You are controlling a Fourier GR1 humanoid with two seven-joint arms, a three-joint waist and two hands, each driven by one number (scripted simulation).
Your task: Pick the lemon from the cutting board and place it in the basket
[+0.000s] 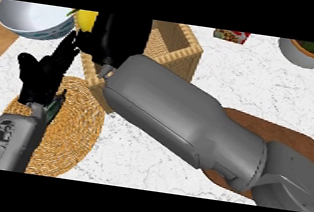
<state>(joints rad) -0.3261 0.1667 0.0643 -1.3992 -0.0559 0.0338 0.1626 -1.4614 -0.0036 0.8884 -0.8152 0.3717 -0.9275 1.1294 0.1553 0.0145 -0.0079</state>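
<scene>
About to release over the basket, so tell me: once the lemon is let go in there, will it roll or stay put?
The lemon looks rounded and smooth, so it would probably roll. The wicker basket has tall walls, likely enough to contain it. The right hand hides most of it, so its firmness is unclear.

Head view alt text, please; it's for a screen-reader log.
The right hand, curled round a yellow lemon, is over the wicker basket. The left hand shows at left above a round woven mat, and a brown cutting board lies at right.
</scene>
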